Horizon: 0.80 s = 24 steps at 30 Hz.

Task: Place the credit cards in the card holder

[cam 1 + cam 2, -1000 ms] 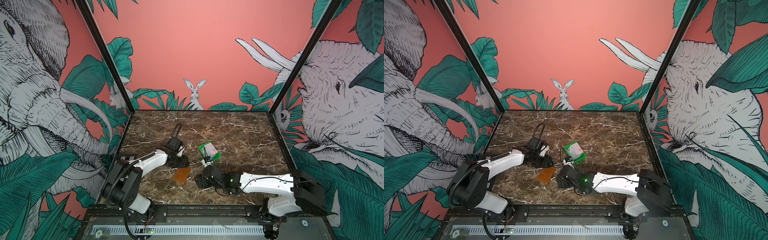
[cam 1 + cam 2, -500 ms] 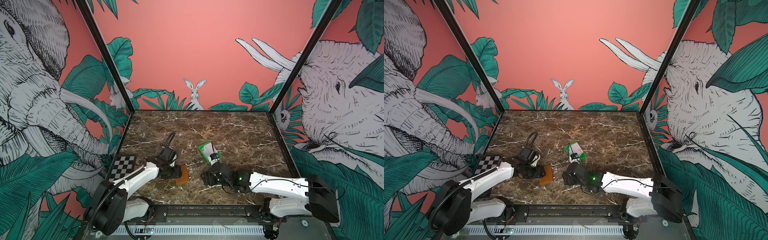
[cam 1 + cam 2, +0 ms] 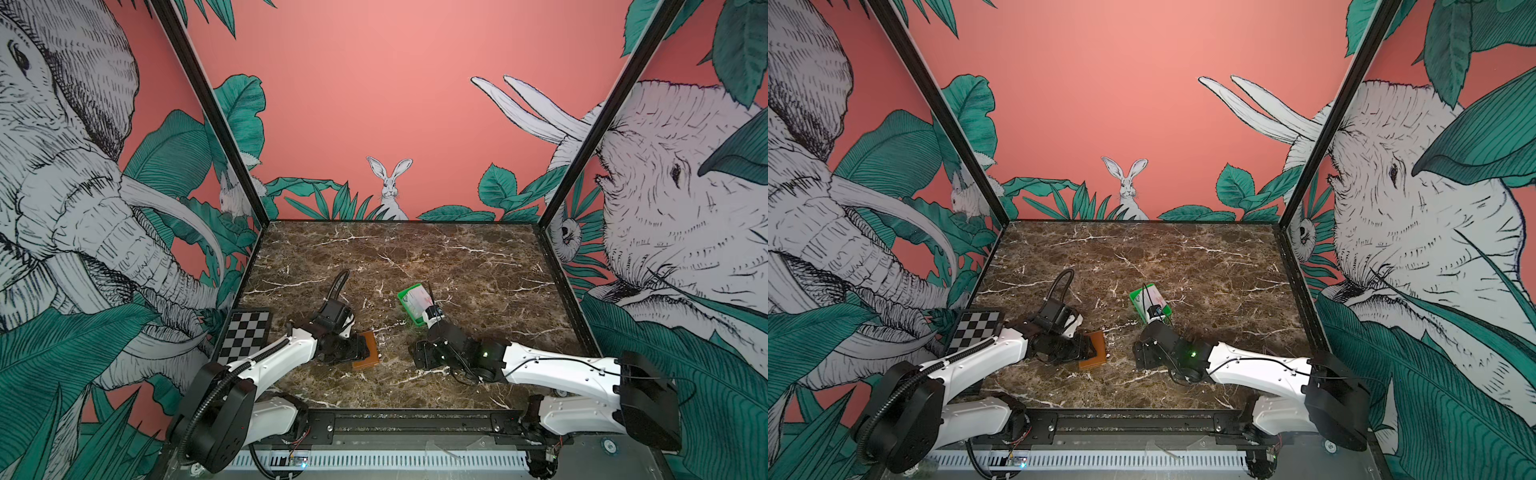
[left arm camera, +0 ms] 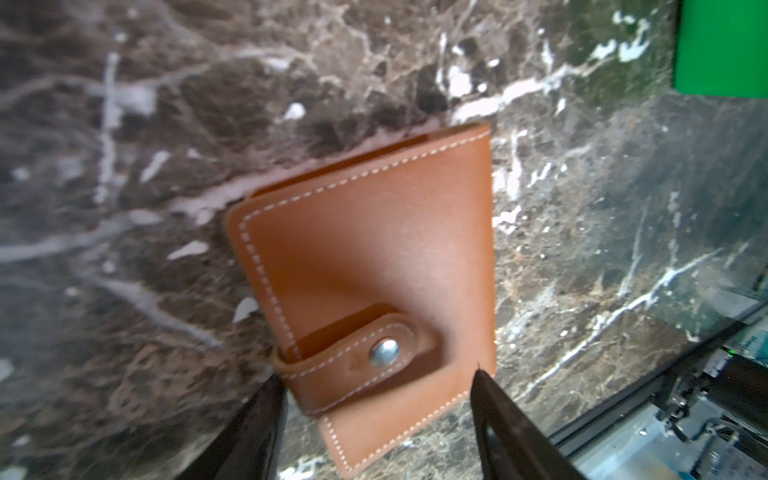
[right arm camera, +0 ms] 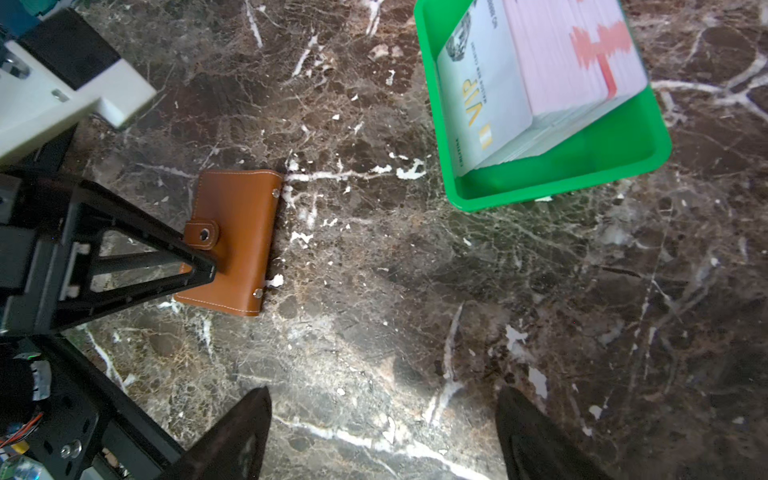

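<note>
A tan-brown leather-look folding card holder (image 3: 370, 355) lies flat on the brown, white-veined marble tabletop (image 3: 457, 266), left of centre near the front edge. The black left gripper (image 3: 360, 347) reaches over its left side; contact cannot be determined. A bright green plastic tray (image 3: 402, 297) holding pale credit cards (image 3: 417, 300), red print uppermost, sits behind and to the right, apart from the holder. The black right gripper (image 3: 419, 354) is low over bare marble in front of the tray, and a black-and-white checkerboard panel (image 3: 245, 336) lies at the table's left edge.
</note>
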Each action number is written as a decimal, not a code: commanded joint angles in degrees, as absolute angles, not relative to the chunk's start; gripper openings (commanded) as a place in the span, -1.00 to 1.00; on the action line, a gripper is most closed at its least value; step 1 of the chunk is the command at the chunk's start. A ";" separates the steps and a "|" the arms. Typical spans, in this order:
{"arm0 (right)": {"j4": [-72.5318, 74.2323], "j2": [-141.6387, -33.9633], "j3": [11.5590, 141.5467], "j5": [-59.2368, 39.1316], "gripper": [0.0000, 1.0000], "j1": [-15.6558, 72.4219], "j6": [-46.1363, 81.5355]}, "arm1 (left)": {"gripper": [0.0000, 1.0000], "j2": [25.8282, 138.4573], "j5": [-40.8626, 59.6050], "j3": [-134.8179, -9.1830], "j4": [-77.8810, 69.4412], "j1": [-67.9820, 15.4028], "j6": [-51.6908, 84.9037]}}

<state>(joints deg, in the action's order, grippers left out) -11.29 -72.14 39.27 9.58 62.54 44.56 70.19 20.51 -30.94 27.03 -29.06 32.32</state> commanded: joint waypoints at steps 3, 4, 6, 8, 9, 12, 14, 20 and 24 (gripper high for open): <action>-10.28 -71.55 39.56 12.27 0.67 62.17 44.88 | 0.39 69.56 20.67 -28.72 25.50 -32.67 34.13; -10.24 -71.76 39.60 12.17 0.67 62.19 44.68 | 0.39 69.15 20.26 -28.58 25.14 -33.29 34.86; -10.73 -71.64 39.79 12.34 0.67 62.18 44.39 | 0.39 68.90 20.24 -28.43 23.60 -34.79 36.63; -10.85 -70.86 39.44 12.80 0.67 62.22 44.52 | 0.38 69.13 19.73 -28.83 22.71 -36.46 37.78; -10.81 -70.25 39.09 13.14 0.67 62.15 44.69 | 0.38 69.46 19.44 -29.21 22.51 -37.38 38.25; -11.23 -68.96 38.25 13.61 0.67 62.03 44.91 | 0.37 71.20 19.12 -30.10 20.89 -39.74 40.13; -11.95 -68.41 37.89 14.01 0.67 61.84 44.91 | 0.36 72.25 19.61 -30.22 18.73 -42.49 41.82; -13.67 -67.39 37.51 14.86 0.67 61.18 44.92 | 0.35 73.81 21.37 -32.87 13.88 -44.80 42.92; -13.05 -67.49 37.28 13.88 0.66 61.17 44.46 | 0.34 74.40 22.59 -36.54 15.15 -44.75 41.17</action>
<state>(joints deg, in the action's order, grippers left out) -12.82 -68.07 37.80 13.28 61.43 44.58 74.72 21.52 -33.61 16.29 -44.60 41.54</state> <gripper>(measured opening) 0.831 0.672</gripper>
